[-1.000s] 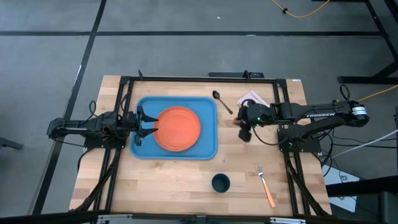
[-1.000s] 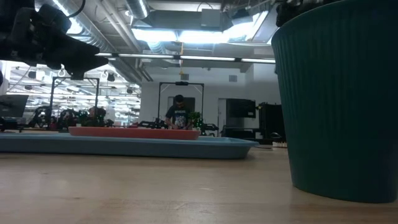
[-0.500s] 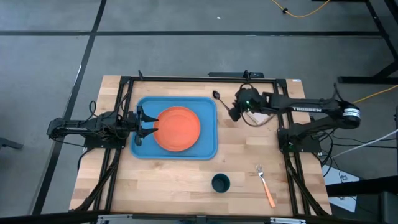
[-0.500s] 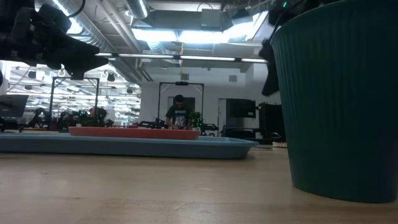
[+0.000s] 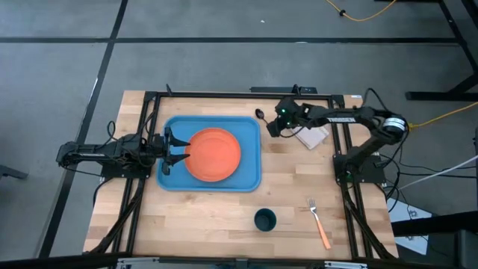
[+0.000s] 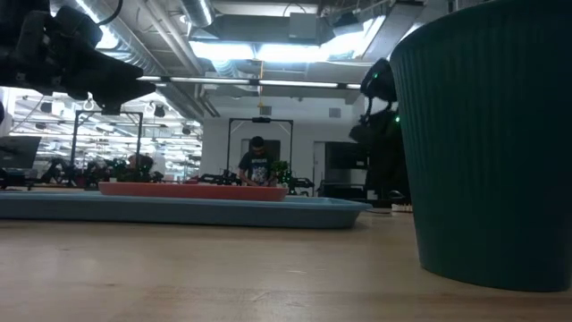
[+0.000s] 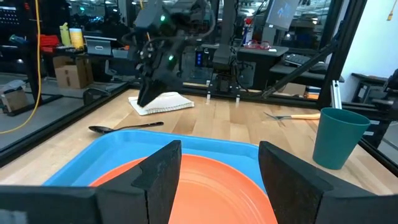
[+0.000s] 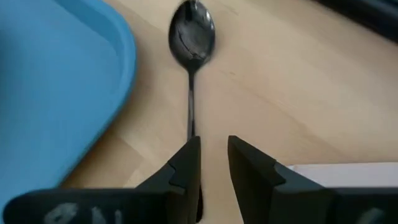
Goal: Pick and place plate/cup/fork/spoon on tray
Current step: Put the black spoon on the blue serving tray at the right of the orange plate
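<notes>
From above, our right end effector (image 5: 272, 127) hovers by the spoon (image 5: 261, 115), just beside the tray (image 5: 250, 181). At its wrist, fingers (image 8: 186, 168) stand narrowly parted, empty, the left one above the handle; they might skid off it.

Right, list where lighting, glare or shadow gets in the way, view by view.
Low view: the ceiling lights behind it leave the cup a dark backlit mass. Right wrist view: the bowl of the spoon mirrors bright glare. High view: even light, with only soft shadows around the tray and the plate.
</notes>
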Motion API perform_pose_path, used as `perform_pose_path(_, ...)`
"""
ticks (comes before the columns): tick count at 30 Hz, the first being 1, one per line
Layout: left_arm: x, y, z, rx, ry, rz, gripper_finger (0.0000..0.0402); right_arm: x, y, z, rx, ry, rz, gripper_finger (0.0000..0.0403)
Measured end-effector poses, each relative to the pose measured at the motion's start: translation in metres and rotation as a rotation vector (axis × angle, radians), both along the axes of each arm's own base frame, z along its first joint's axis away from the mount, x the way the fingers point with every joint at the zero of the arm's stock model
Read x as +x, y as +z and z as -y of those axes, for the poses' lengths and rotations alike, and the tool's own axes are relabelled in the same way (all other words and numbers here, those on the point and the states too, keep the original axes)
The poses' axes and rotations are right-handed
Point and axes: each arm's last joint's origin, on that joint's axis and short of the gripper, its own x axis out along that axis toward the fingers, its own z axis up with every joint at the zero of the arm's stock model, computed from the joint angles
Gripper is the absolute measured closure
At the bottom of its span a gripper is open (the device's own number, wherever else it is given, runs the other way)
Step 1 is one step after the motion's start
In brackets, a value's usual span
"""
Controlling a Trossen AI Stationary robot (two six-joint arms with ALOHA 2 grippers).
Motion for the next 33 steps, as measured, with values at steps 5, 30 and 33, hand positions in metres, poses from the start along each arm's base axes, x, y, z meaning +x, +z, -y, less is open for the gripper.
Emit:
perform_pose_path(5,0.000,0.000,0.000,0.000,0.000,0.000,0.0194,0.008,-0.016,0.008,0.012,0.020,-0.033,0.0317)
perform_pose_path(30,0.000,0.000,0.000,0.000,0.000,0.000,0.0194,0.037,-0.044,0.021,0.032,0.096,-0.123,0.0322)
perform_pose_path(33,0.000,0.000,0.000,0.000,0.000,0.000,0.0194,0.037,-0.041,0.021,0.035,0.093,-0.106,0.0348)
